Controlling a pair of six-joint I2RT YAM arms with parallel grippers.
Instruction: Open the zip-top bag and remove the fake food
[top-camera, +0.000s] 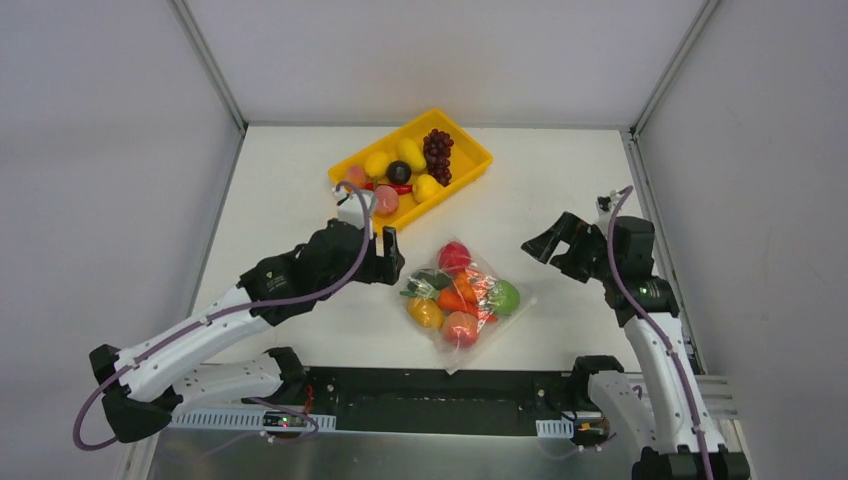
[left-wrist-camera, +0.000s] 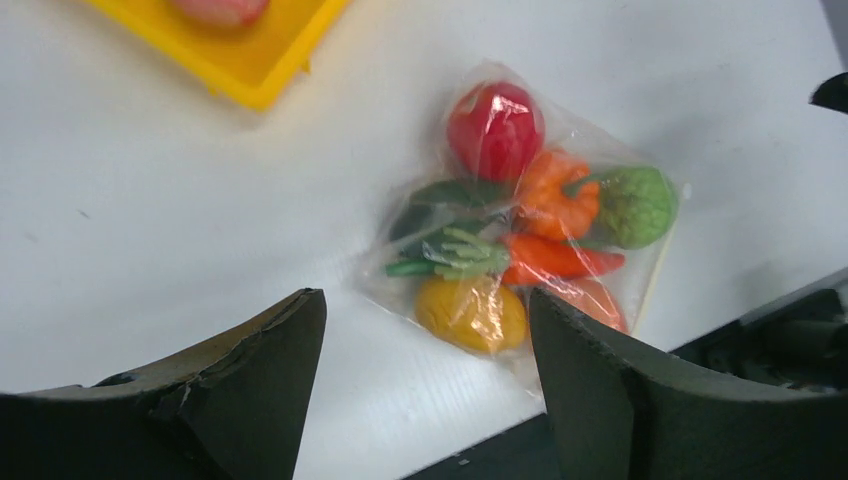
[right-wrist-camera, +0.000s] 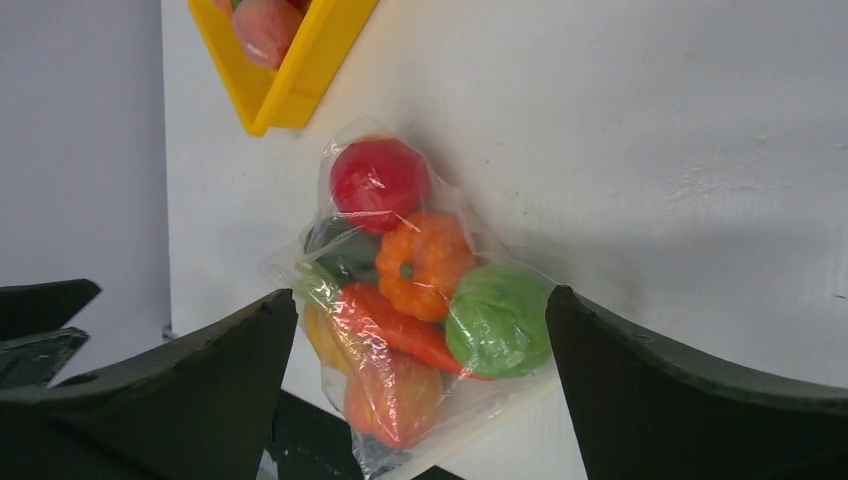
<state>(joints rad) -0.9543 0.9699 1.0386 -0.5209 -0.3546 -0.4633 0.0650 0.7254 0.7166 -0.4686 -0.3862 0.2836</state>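
The clear zip-top bag (top-camera: 462, 297) lies flat on the white table near its front edge, with the fake food inside: a red ball (top-camera: 453, 257), a green apple (top-camera: 503, 297), an orange carrot (top-camera: 458, 300), a yellow-orange fruit (top-camera: 425, 314) and a peach (top-camera: 461, 329). The bag also shows in the left wrist view (left-wrist-camera: 520, 225) and the right wrist view (right-wrist-camera: 420, 290); its zip strip (right-wrist-camera: 500, 412) runs along the near right edge. My left gripper (top-camera: 388, 258) is open, just left of the bag. My right gripper (top-camera: 553, 243) is open, right of the bag and apart from it.
A yellow tray (top-camera: 470, 152) stands at the back centre with a dark purple grape bunch (top-camera: 438, 155) and several other fruits. The black base rail (top-camera: 430, 395) runs along the table's front edge just below the bag. Grey walls close in both sides.
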